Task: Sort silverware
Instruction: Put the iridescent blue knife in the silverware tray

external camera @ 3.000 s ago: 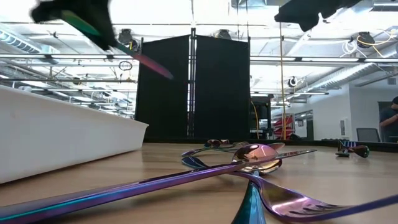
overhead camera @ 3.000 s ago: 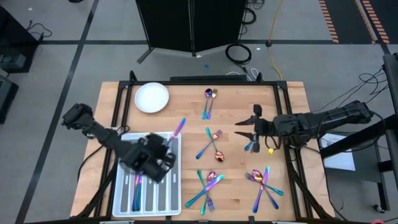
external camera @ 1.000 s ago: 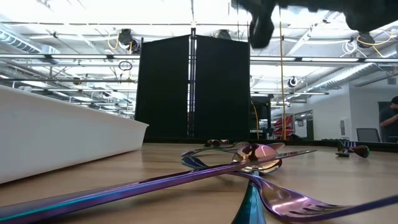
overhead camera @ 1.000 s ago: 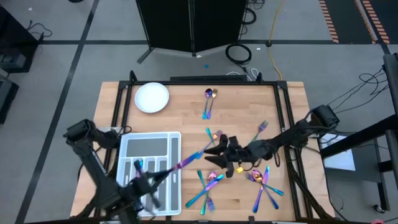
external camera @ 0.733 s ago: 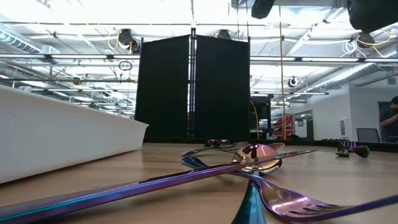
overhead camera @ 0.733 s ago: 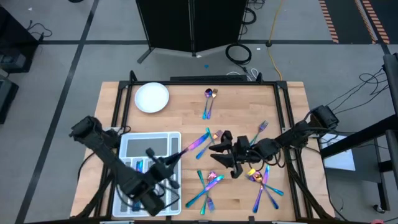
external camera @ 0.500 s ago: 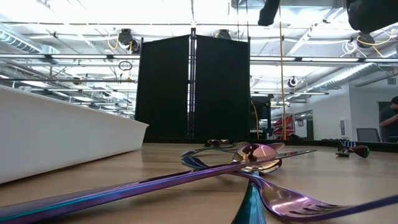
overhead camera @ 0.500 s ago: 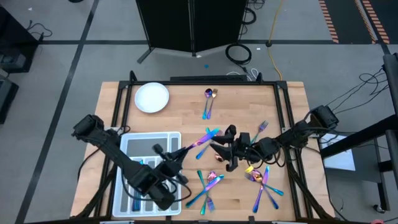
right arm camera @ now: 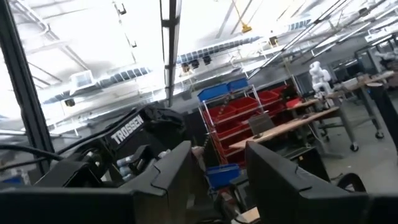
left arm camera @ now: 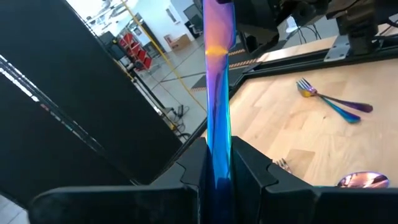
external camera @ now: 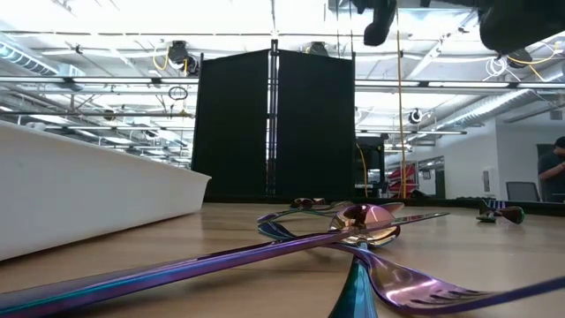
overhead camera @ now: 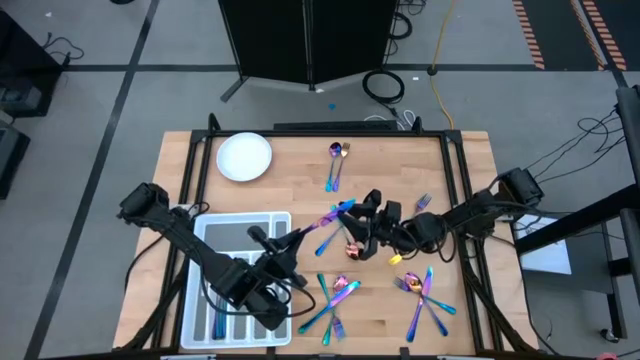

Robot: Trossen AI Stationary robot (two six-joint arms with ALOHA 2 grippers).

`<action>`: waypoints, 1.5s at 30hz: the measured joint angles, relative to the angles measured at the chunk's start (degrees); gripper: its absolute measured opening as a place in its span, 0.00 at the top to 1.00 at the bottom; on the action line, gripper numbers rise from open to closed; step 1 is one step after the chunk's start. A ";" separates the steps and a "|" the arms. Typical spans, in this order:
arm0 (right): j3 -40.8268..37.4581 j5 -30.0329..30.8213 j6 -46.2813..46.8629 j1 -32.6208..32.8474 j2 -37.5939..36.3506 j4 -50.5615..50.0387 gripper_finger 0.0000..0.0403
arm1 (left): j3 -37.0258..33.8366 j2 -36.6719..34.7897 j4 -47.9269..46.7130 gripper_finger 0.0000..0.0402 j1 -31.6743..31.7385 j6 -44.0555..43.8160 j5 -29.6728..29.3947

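Observation:
My left gripper (overhead camera: pixel 287 249) hovers over the tray's (overhead camera: pixel 228 231) right rim, shut on one slim iridescent silverware piece (overhead camera: pixel 322 223). In the left wrist view that piece (left arm camera: pixel 217 93) runs forward from between my fingers. Its free end (overhead camera: pixel 346 207) reaches up to my right gripper (overhead camera: pixel 360 222), which stands open above mid-table, tipped upward. Nothing shows between its fingers in the right wrist view (right arm camera: pixel 224 180). Whether the right gripper touches the piece I cannot tell. More silverware lies loose on the table (overhead camera: pixel 336 298), (overhead camera: pixel 425 293). My left gripper pinches the silverware piece between its two fingers at the part nearest me (left arm camera: pixel 217 163). The piece runs straight on along the fingers, toward the table's far right. It is lifted clear of table and tray, roughly level. Its held end is hidden between the fingers.
A white plate (overhead camera: pixel 245 157) sits at the far left. Two pieces (overhead camera: pixel 335 165) lie far centre; a fork (overhead camera: pixel 421 204) lies right of my right gripper and a spoon (overhead camera: pixel 351 248) beneath it. The low view shows crossed silverware (external camera: pixel 353 221) and the tray wall (external camera: pixel 88 203).
My left gripper has risen, shifted slightly to the right and rolled. It carries the silverware piece clear of the table, whose free end now meets my right gripper. My right gripper has shifted slightly to the left and tipped upward, still open.

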 joint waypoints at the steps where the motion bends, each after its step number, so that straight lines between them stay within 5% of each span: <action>1: 0.00 -0.16 0.54 -0.38 0.00 -0.05 0.65 | -0.02 0.00 0.00 0.88 0.00 0.02 -0.15; 7: 0.04 -2.52 1.42 -1.63 0.00 -0.04 0.72 | -0.02 0.00 -0.05 0.88 0.37 0.04 -0.30; 14: 1.65 -6.56 -0.32 -1.83 0.00 -1.73 0.97 | -0.02 0.00 -0.22 0.87 1.32 0.25 0.49; 25: 1.97 -7.36 -3.57 -1.83 0.04 -3.05 1.00 | -0.46 -0.28 0.44 0.72 1.52 -0.42 5.77; 37: 1.97 -12.35 1.70 -2.20 0.00 -5.00 1.00 | -4.72 -15.43 -4.95 0.63 -0.74 -7.91 25.72; 40: 1.97 -15.04 3.84 -2.15 -0.02 -5.44 1.00 | -10.89 -20.99 6.04 0.63 1.25 -3.45 38.91; 43: 1.97 -17.57 5.25 -2.18 -0.02 -5.68 1.00 | -18.47 -25.00 27.12 0.63 4.34 4.92 56.01; 45: 1.99 -18.24 5.96 -1.85 -0.02 -5.39 1.00 | -22.52 -26.14 37.94 0.63 6.32 7.15 60.04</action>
